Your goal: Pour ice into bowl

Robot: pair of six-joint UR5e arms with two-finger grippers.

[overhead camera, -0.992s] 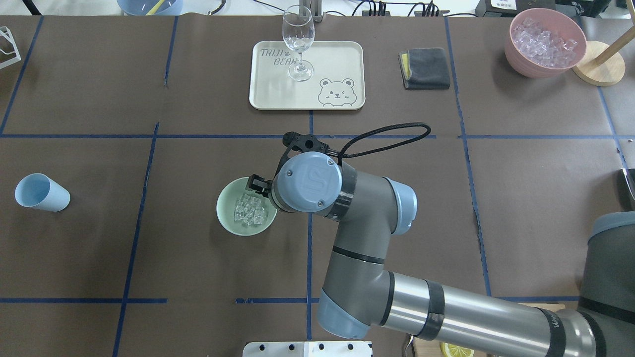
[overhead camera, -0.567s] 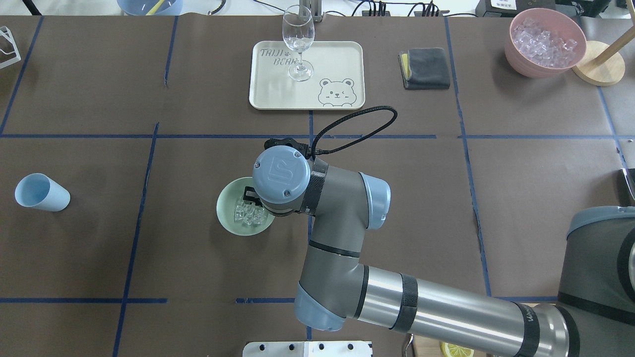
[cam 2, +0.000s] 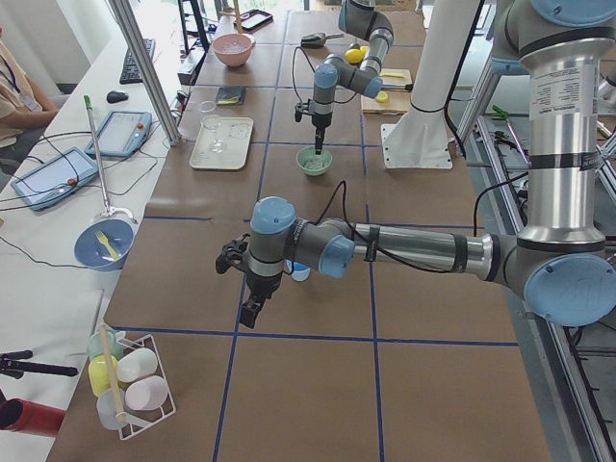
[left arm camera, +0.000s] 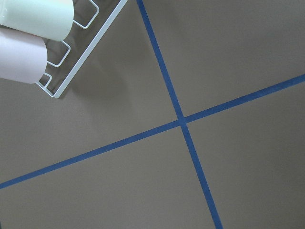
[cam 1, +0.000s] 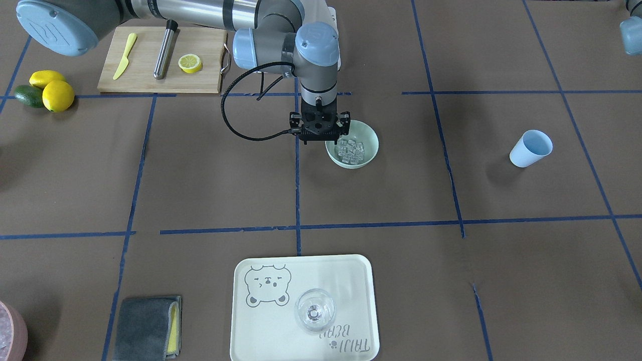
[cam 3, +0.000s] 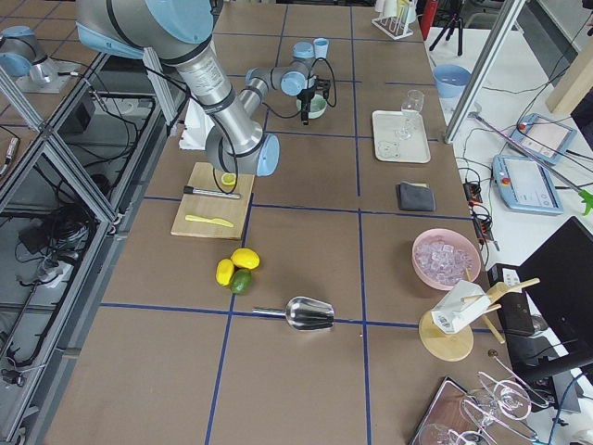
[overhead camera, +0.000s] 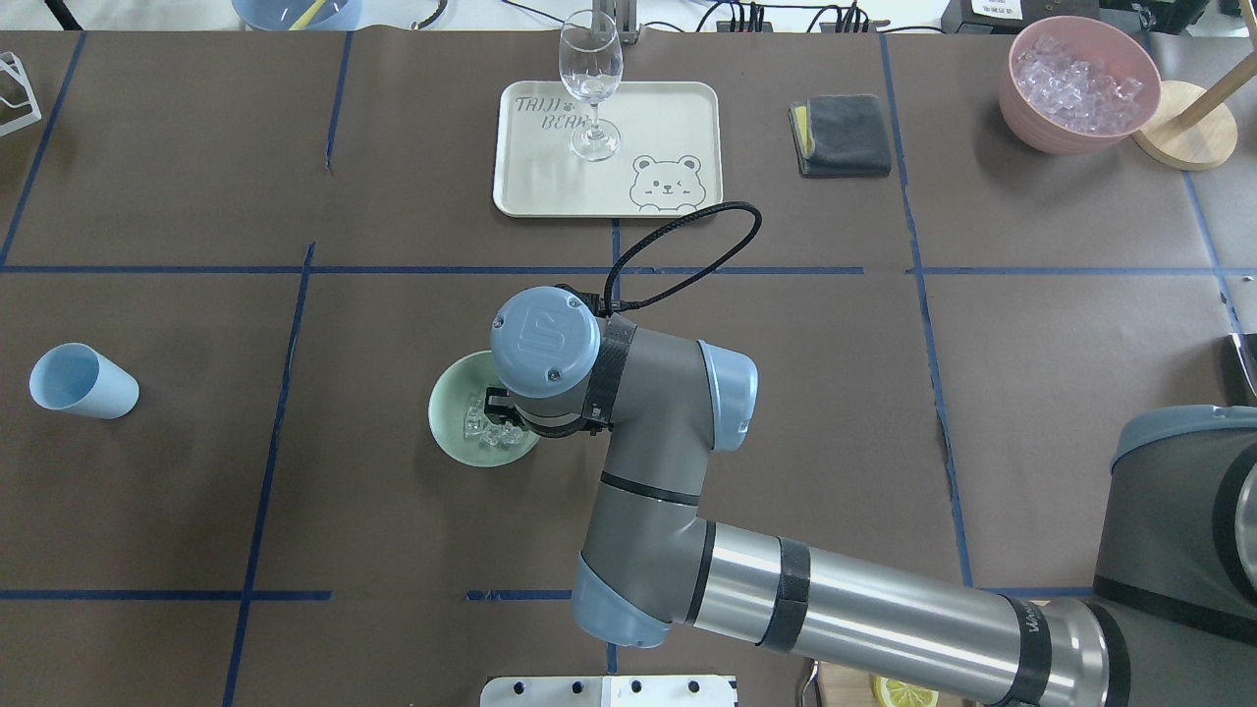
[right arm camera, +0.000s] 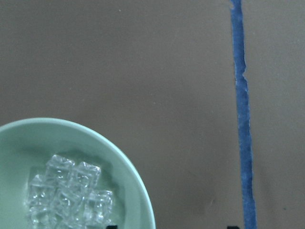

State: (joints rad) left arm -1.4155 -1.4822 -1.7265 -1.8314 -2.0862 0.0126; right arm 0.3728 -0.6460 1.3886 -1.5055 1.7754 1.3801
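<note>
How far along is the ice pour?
Not poured yet: the small clear ice cubes lie in the round pale mint-green bowl. In hand: nothing; the right gripper is open at the bowl's rim. Left: apparently this ice to pour; the light blue cup looks empty.

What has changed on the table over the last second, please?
The right arm's wrist turned, and the right tool came down toward the bowl; its cable loop followed. Nothing was taken hold of or let go. The ice, blue cup, glass and tray stayed put.
</note>
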